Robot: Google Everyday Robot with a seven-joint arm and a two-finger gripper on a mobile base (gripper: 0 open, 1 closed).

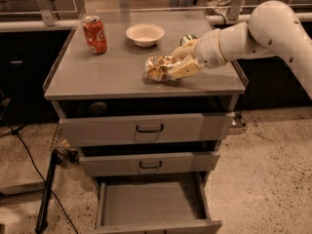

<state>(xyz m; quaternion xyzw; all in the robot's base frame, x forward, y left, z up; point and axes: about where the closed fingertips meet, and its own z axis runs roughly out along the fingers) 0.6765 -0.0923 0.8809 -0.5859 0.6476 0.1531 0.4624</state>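
Observation:
My gripper reaches in from the right over the grey cabinet top and is shut on a crinkled snack bag. The bag's lower edge lies at or just above the surface, near the front right part of the top. One tan finger runs along the bag's near side, the other along its far side. A red soda can stands at the back left. A white bowl sits at the back middle. A small green object peeks out behind the gripper.
The cabinet has three drawers: the top drawer and middle drawer are slightly ajar, and the bottom drawer is pulled fully open. A black stand and cable lie on the floor at left. Dark lab benches stand behind.

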